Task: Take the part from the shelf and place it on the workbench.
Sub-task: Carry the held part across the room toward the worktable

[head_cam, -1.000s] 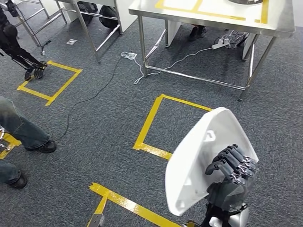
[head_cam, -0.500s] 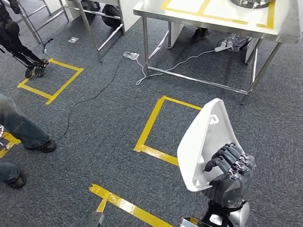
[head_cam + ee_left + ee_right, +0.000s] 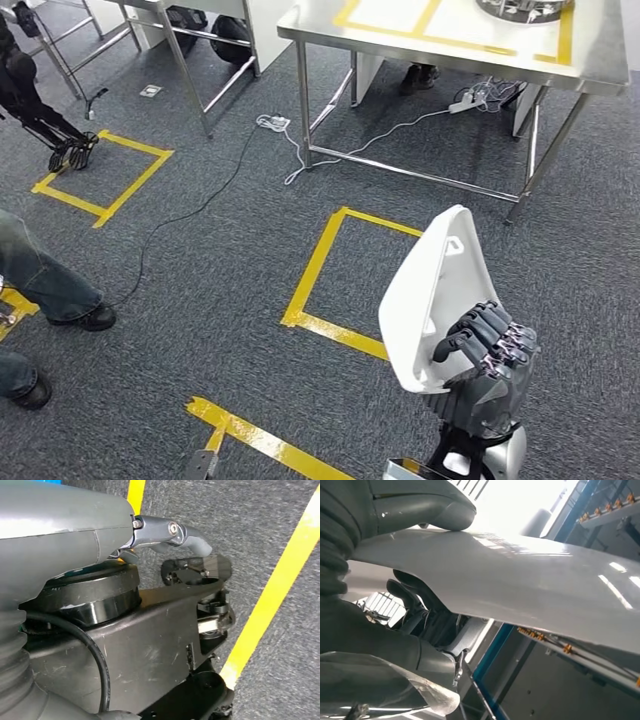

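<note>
White part (image 3: 434, 295) sits in the right hand (image 3: 483, 365), dark fingers (image 3: 487, 335) curled over its lower edge, held upright and tilted, above the carpet (image 3: 226, 280); in the right wrist view the thumb (image 3: 422, 505) lies on one face of the part (image 3: 531, 585) and fingers (image 3: 410, 592) on the other, so the hold looks firm. Compared with a second ago the part looks narrower and more edge-on, and since half a second ago it has hardly shifted in the hand. The whole floor view has slid a little between pictures, so the camera is moving, not the things: the workbench (image 3: 604, 55) with yellow tape on top stays ahead at upper right, well apart from the part, and the yellow floor square (image 3: 309, 285) lies between. Judgement: pick is done, the robot is in the carry phase, placing not yet begun. Left hand (image 3: 177, 535) hangs low near the floor tape, nothing seen in it; fingers mostly hidden, so how far open it is I cannot tell. A person's legs (image 3: 45, 285) stand at the left, a cable (image 3: 189, 205) crosses the carpet.
</note>
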`<state>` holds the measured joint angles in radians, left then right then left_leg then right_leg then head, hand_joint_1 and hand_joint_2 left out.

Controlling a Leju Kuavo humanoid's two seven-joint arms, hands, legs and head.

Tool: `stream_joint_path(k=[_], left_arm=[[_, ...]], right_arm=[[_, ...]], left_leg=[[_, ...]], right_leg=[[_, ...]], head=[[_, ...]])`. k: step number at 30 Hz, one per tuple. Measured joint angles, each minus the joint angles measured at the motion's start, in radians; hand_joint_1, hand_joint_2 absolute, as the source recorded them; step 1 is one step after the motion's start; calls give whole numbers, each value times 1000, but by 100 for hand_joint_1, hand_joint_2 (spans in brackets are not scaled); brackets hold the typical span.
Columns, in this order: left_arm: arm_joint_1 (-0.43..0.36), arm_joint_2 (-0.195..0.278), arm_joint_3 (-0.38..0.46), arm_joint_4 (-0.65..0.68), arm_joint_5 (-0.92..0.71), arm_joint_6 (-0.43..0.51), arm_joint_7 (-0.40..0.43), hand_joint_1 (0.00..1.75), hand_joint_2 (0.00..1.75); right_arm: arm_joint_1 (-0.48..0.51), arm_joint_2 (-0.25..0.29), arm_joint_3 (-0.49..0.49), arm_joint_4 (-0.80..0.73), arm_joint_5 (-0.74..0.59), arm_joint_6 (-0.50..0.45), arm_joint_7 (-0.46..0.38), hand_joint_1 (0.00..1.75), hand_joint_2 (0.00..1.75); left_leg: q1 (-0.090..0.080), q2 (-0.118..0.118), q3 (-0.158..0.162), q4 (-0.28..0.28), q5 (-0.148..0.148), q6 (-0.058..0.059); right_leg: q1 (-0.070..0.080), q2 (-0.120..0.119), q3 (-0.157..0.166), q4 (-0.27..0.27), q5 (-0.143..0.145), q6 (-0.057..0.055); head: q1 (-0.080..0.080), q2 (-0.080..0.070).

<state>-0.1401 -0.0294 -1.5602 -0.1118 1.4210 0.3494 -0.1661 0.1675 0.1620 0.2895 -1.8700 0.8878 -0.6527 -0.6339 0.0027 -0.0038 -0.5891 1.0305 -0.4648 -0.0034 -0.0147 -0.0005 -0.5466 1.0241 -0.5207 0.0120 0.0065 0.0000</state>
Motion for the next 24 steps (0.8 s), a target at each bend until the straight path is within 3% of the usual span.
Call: stream_joint_path(k=[4, 12, 18, 20, 22, 24], left_arm=[[4, -2, -1, 0, -1, 0, 1, 0, 175], [3, -2, -1, 0, -7, 0, 1, 0, 175], [2, -2, -1, 0, -8, 0, 1, 0, 175], [2, -1, -1, 0, -9, 0, 1, 0, 175], [3, 0, -2, 0, -11, 0, 1, 0, 175], [2, -1, -2, 0, -12, -1, 0, 0, 175]], right_arm=[[-1, 0, -1, 0, 0, 0, -1, 175, 175], [0, 0, -1, 0, -4, 0, -7, 175, 175], [5, 0, -4, 0, -8, 0, -21, 175, 175], [8, 1, -6, -1, -9, 0, -24, 175, 175], [11, 3, -8, -2, -11, 0, -26, 175, 175], [10, 4, -10, -4, -13, 0, -28, 175, 175]], left_leg=[[-2, -2, 3, -15, -5, -5], [-8, -2, 3, -14, -8, 8], [-10, -2, 3, -12, -8, 11], [-13, -1, 7, -22, -11, 27], [-11, -1, 30, -52, -6, 51], [-7, -1, 52, -74, 5, 60]], right_leg=[[1, -3, 1, -6, 1, -11], [-5, -1, 7, -21, 8, 11], [-8, -1, 7, -24, 10, 18], [-10, -2, 10, -20, 26, 32], [-12, -3, 9, -6, 38, 46], [-13, -2, -14, 43, -1, 46]], head=[[1, 0], [0, 0], [0, 0], [-1, 0], [-1, 0], [1, 0]])
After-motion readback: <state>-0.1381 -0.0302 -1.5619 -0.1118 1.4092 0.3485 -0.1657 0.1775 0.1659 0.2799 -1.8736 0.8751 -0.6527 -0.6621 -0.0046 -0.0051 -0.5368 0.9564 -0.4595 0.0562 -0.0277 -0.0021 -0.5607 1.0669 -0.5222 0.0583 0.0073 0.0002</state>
